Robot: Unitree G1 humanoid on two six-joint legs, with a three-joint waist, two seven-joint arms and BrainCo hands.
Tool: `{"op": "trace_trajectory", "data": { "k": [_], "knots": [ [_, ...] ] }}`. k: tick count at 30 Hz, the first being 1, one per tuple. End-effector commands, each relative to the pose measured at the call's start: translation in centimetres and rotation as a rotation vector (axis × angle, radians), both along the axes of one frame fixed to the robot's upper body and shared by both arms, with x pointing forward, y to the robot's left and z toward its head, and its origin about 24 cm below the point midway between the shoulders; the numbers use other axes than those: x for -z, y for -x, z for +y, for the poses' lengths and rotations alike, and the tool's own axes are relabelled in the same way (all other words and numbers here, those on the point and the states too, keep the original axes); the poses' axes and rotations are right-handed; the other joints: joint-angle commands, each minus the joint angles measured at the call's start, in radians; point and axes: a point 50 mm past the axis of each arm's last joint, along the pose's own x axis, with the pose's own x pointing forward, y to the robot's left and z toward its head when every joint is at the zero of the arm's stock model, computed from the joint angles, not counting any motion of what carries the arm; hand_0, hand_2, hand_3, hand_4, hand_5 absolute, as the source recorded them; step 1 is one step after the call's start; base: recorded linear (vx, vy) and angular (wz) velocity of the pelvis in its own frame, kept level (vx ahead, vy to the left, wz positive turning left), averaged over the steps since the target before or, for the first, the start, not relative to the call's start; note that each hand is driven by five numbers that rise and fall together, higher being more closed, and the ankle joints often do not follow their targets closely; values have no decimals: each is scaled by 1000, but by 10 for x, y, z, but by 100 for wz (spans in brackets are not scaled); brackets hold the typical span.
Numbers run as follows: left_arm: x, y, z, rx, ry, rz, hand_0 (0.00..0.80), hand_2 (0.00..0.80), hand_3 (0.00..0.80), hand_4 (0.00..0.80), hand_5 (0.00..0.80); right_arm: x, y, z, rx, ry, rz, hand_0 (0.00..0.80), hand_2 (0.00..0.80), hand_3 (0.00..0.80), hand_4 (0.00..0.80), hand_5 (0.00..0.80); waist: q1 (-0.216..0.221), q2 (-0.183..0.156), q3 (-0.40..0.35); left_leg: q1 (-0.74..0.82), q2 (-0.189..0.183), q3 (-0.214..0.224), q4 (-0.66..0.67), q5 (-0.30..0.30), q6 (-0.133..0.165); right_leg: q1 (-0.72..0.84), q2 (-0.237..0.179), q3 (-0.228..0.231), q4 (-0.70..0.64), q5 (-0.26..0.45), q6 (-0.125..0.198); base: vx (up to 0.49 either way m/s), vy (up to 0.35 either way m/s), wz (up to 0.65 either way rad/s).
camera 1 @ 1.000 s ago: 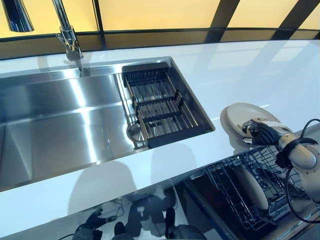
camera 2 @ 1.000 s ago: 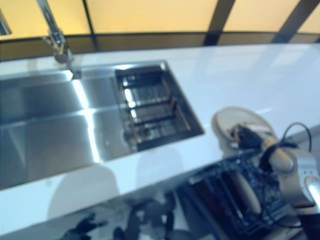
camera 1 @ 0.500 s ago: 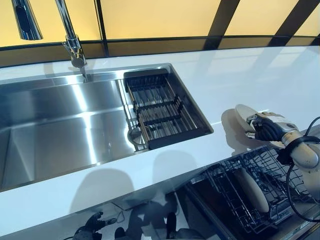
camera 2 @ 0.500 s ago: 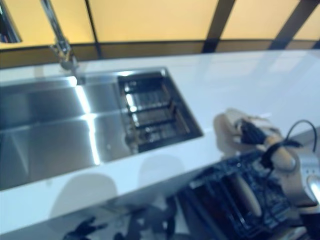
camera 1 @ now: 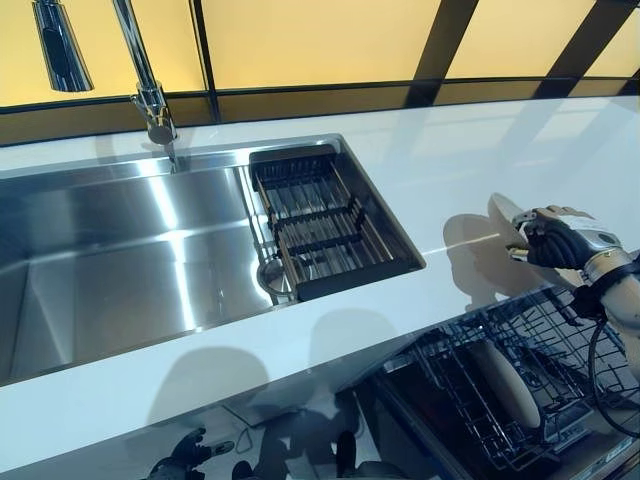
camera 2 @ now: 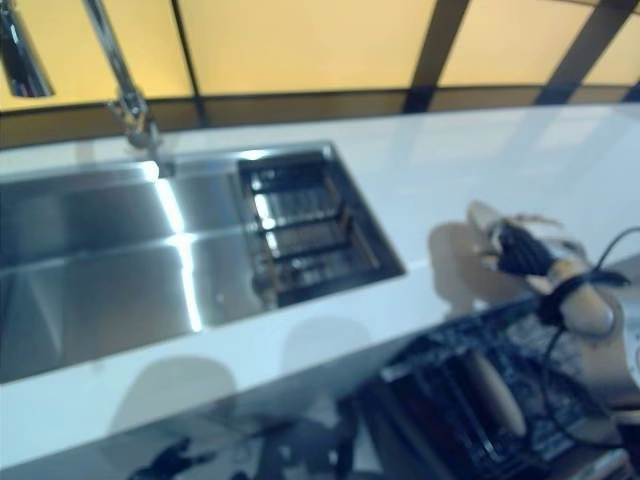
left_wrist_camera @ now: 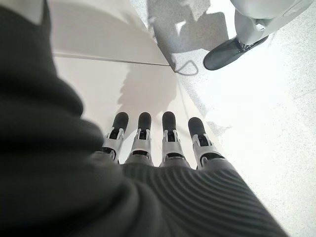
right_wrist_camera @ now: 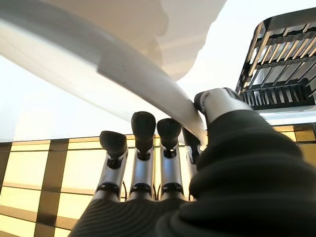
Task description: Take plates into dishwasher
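Plate (camera 1: 503, 219) now tipped on edge off the countertop (camera 1: 420, 170) near its front right edge, pinched by right hand (camera 1: 548, 240) not yet over the dishwasher rack (camera 1: 470, 385) holding another plate (camera 1: 506, 382); left hand (left_wrist_camera: 163, 143) hangs idle, fingers straight.

The right arm comes in from the lower right of the eye views, its silver-grey forearm angled up and inward, wrist under the dark ribbed cover. The right hand (camera 1: 552, 238) is raised with its fingers (right_wrist_camera: 143, 129) and thumb (right_wrist_camera: 215, 102) pinching the rim of a pale plate (right_wrist_camera: 89, 59), which stands tipped up on edge in the grasp. The fingers lie in a row along one face of it, the thumb pressing on the other. The left hand (left_wrist_camera: 157, 148) hangs low, showing chiefly in its own wrist view, its fingers straight, side by side and holding nothing
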Motion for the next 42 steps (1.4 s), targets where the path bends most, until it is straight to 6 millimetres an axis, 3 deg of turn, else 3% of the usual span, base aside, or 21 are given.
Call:
{"op": "trace_trajectory", "data": {
  "k": [1, 13, 18, 23, 32, 42],
  "knots": [
    [-3, -9, 7, -15, -34, -25, 0, 0, 0, 0, 0, -53, -1, -4, 4, 40, -221, 800, 800, 800, 800, 800, 1, -22, -3, -33, -12, -35, -3, 6, 49, 65, -19, -24, 38, -62, 57, 0, 0, 0],
    [-2, -3, 9, -23, -39, -10, 0, 0, 0, 0, 0, -65, 2, -20, 79, 22, -268, 800, 800, 800, 800, 800, -10, -22, -17, -21, -11, -20, -3, 1, 48, 71, -20, -21, 34, -62, 57, 0, 0, 0],
    [-1, 0, 11, -30, -41, 1, 0, 0, 0, 0, 0, -63, 5, -28, 76, -89, -248, 800, 800, 800, 800, 800, -25, -19, -24, -14, -9, -5, -3, -1, 47, 70, -18, -12, 34, -63, 57, 0, 0, 0],
    [-1, 1, 14, -28, -47, 8, 0, 0, 0, 0, 0, -51, 7, -30, 26, -262, -173, 800, 800, 800, 800, 800, -42, -18, -27, -5, -3, 13, -3, -3, 45, 69, -15, -2, 34, -64, 55, 12, -21, -13],
    [-3, -2, 14, -16, -43, -1, 0, 0, 0, 0, 0, -23, 13, -54, 49, -512, -104, 800, 800, 800, 800, 800, -75, -16, -35, 7, 9, 48, -3, -5, 36, 67, -2, 14, 21, -59, 49, 4, -41, -6],
    [-4, -3, 16, -3, -50, 1, 0, 0, 0, 0, 0, 8, 30, -87, 152, -559, -4, 800, 800, 800, 800, 800, -101, -18, -42, 14, 21, 73, -3, -3, 29, 61, 11, 29, 19, -58, 43, 11, -49, -9]
  ]
}}
